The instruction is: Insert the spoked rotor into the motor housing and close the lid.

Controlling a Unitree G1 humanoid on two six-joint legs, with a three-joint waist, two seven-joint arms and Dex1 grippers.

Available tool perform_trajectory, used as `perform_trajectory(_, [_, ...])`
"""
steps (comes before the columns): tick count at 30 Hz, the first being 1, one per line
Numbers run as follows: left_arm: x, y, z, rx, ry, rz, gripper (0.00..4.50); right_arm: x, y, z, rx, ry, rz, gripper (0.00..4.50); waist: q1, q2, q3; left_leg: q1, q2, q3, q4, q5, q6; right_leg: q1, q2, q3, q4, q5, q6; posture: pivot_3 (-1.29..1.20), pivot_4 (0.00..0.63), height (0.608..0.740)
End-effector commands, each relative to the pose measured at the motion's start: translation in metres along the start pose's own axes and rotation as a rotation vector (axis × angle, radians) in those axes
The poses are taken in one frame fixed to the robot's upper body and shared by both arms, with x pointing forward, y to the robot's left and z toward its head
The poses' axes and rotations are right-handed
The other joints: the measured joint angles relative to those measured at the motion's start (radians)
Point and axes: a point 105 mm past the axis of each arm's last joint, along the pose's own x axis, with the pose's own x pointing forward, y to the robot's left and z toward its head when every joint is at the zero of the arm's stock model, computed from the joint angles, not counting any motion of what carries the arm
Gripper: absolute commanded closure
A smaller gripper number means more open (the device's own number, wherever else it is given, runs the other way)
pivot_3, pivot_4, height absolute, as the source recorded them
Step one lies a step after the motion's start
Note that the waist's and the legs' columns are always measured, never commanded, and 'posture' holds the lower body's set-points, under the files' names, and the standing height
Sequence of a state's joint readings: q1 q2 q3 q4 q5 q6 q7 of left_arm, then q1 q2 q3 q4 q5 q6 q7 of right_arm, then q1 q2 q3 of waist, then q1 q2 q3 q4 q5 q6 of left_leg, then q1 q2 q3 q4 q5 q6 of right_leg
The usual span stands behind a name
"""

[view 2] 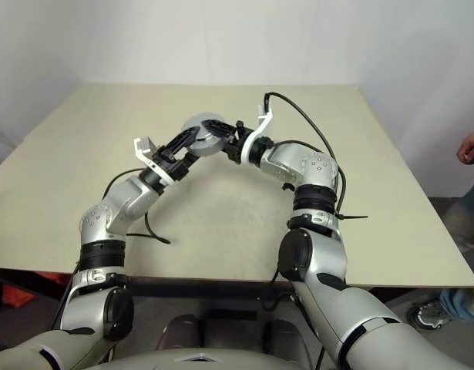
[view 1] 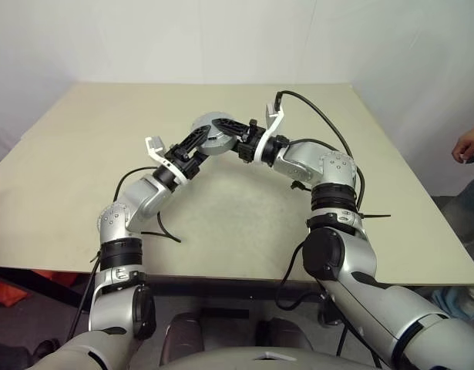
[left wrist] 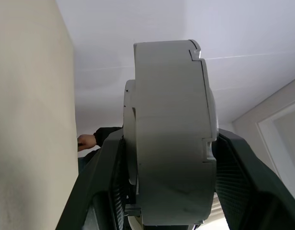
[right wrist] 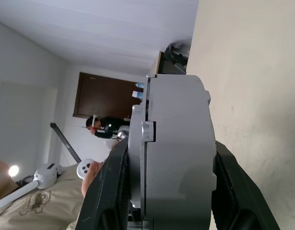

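A thick grey round body, the motor housing (view 1: pixel 212 122), is held level above the middle of the table. A thinner grey disc, the lid (right wrist: pixel 136 158), lies flat against one face, with a seam between them. My left gripper (view 1: pixel 200 140) reaches in from the left and is shut on the housing (left wrist: pixel 173 143), its black fingers (left wrist: pixel 101 187) pressing on both flat faces. From the right, my right gripper (view 1: pixel 233 132) is shut on the same body (right wrist: pixel 178 153), one finger (right wrist: pixel 229 191) on each side. The spoked rotor is hidden.
The beige table (view 1: pixel 244 223) lies under both arms. Black cables (view 1: pixel 321 116) loop off the right wrist and by the left forearm (view 1: pixel 163 227). A person's hand (view 1: pixel 468 145) is beyond the table's right edge; another person (right wrist: pixel 103 125) is far off.
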State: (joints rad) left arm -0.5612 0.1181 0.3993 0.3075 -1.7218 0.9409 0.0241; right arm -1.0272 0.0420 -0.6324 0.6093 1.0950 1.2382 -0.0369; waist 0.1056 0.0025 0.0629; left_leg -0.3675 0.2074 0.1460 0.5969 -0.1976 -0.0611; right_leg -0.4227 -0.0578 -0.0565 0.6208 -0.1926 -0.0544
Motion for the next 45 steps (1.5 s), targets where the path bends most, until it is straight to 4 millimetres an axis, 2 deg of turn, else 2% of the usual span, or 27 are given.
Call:
perform_trajectory(1, [0.0,-0.021,0.004,0.053,-0.008,-0.077,2.43,-0.002,0.02,0.011,-0.035,-0.046,0.069,2.39,0.0,0.0,0.0,0.0,0.0,0.0,0.0,0.0,0.0,0.0,0.0,0.0,0.0,0.0,0.0,0.0,0.0,0.74])
perform_trajectory(5, [-0.002,-0.026,0.004,0.071,-0.019,-0.104,2.43,-0.001,0.02,0.012,-0.04,-0.047,0.065,2.39,0.0,0.0,0.0,0.0,0.0,0.0,0.0,0.0,0.0,0.0,0.0,0.0,0.0,0.0,0.0,0.0,0.0,0.74])
perform_trajectory(15, [-0.001,-0.023,0.005,0.065,-0.032,-0.089,2.43,-0.002,0.013,0.014,-0.076,-0.066,0.038,2.39,0.0,0.0,0.0,0.0,0.0,0.0,0.0,0.0,0.0,0.0,0.0,0.0,0.0,0.0,0.0,0.0,0.0,0.74])
perform_trajectory(22, [-0.002,-0.022,0.007,0.069,-0.05,-0.083,2.43,-0.001,0.005,0.017,-0.14,-0.1,-0.039,0.12,0.0,0.0,0.0,-0.001,0.0,0.0,0.0,0.0,0.0,0.0,0.0,0.0,0.0,0.0,0.0,0.0,0.0,0.74])
perform_trajectory(26, [-0.003,-0.021,0.009,0.082,-0.063,-0.071,2.43,0.0,0.001,0.022,-0.163,-0.137,-0.074,0.12,0.0,0.0,0.0,-0.001,0.0,0.0,0.0,0.0,0.0,0.0,0.0,0.0,0.0,0.0,0.0,0.0,0.0,0.74])
perform_trajectory(29, [-0.007,-0.015,0.025,0.152,-0.153,-0.012,2.43,-0.002,-0.009,0.031,-0.179,-0.193,-0.133,0.12,0.0,0.0,0.0,-0.001,0.0,0.0,0.0,0.0,0.0,0.0,0.0,0.0,0.0,0.0,0.0,0.0,0.0,0.74])
perform_trajectory(31, [-0.018,-0.009,0.049,0.203,-0.293,0.047,2.43,-0.004,-0.012,0.034,-0.177,-0.208,-0.15,0.12,-0.002,0.0,0.0,-0.001,0.0,0.0,0.0,0.0,0.0,0.0,0.0,0.0,0.0,-0.002,0.003,0.0,0.0,0.74])
perform_trajectory(32, [-0.03,-0.007,0.065,0.22,-0.386,0.08,2.43,-0.005,-0.013,0.035,-0.174,-0.211,-0.153,0.12,-0.006,0.0,0.0,-0.001,0.0,0.0,0.0,0.0,0.0,0.0,0.0,0.0,0.0,-0.002,0.004,0.0,0.0,0.74])
perform_trajectory(35, [-0.059,-0.003,0.088,0.245,-0.542,0.133,2.43,-0.009,-0.014,0.037,-0.17,-0.217,-0.162,0.12,-0.013,0.0,0.0,-0.001,0.0,0.0,0.0,0.0,0.0,0.0,0.0,0.0,0.0,-0.003,0.004,0.0,0.0,0.74])
perform_trajectory(41, [-0.093,-0.003,0.104,0.287,-0.676,0.198,2.43,-0.013,-0.018,0.039,-0.161,-0.221,-0.182,0.12,0.0,-0.002,0.001,-0.001,0.0,0.0,0.0,0.0,0.0,-0.001,0.0,0.0,0.0,0.0,0.001,0.0,0.0,0.74])
perform_trajectory(45, [-0.111,0.004,0.115,0.267,-0.758,0.254,2.43,-0.012,-0.02,0.039,-0.16,-0.22,-0.19,0.12,0.005,-0.006,0.001,-0.001,0.0,-0.001,0.002,0.0,0.0,0.0,0.0,0.0,0.0,-0.001,0.004,0.0,0.0,0.74])
